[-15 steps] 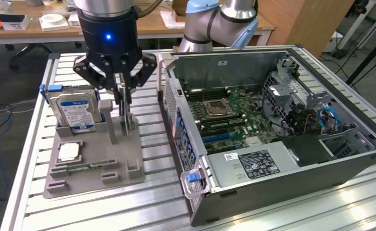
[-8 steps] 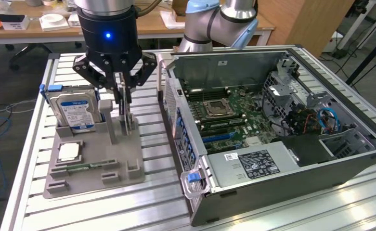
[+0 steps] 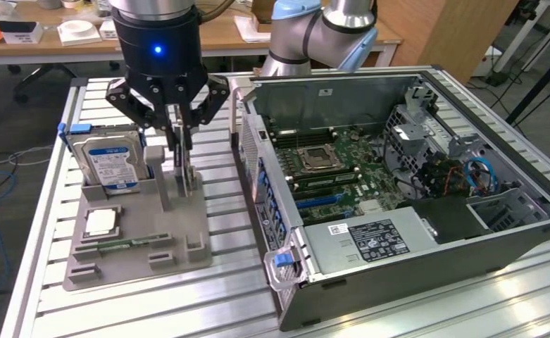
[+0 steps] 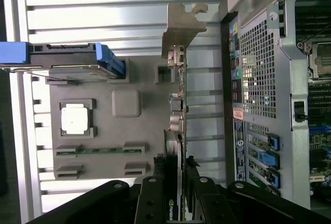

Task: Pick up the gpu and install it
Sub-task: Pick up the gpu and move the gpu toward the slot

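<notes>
The gpu [image 3: 187, 174] stands on edge in the grey holder [image 3: 176, 248], a thin card seen edge-on in the wrist view [image 4: 179, 123] with its silver end bracket [image 4: 182, 27] at the far end. My gripper [image 3: 181, 144] hangs straight down over it. Its black fingers [image 4: 195, 182] sit against both faces of the card, gripper [image 4: 177, 185] shut on it near the cooler end. I cannot tell whether the card's lower edge still rests in the holder's slot.
The holder also carries a blue-labelled hard drive [image 3: 110, 165], a processor chip [image 3: 101, 222] and a memory stick [image 3: 125, 244]. At the exterior view's right lies the open computer case [image 3: 500, 232], with its motherboard [image 3: 341, 165] and blue card slots [image 3: 327, 201]. All sit on a slatted aluminium table [image 3: 162, 303].
</notes>
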Robot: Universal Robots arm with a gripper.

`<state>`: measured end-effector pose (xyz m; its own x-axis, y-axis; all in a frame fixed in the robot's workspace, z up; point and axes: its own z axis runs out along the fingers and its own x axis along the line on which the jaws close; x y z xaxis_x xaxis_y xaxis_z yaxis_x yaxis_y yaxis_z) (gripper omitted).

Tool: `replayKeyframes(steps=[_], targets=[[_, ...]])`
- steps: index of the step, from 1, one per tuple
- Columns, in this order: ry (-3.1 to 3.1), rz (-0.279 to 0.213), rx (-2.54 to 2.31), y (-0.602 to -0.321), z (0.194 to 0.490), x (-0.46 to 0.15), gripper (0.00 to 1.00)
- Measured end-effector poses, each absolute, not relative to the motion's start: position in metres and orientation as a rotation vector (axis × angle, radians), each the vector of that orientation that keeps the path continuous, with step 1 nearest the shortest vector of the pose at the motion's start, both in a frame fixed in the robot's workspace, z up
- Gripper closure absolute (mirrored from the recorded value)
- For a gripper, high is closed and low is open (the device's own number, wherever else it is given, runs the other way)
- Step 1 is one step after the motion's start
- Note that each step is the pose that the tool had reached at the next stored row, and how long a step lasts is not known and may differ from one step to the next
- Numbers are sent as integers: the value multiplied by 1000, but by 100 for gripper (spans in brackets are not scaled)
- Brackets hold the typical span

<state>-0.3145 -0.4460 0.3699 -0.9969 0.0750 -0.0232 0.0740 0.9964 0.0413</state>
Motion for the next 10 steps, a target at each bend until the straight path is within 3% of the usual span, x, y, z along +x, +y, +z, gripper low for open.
replayKeyframes(steps=[10], targets=[[3114,63,116,-446,378,-315,74]])
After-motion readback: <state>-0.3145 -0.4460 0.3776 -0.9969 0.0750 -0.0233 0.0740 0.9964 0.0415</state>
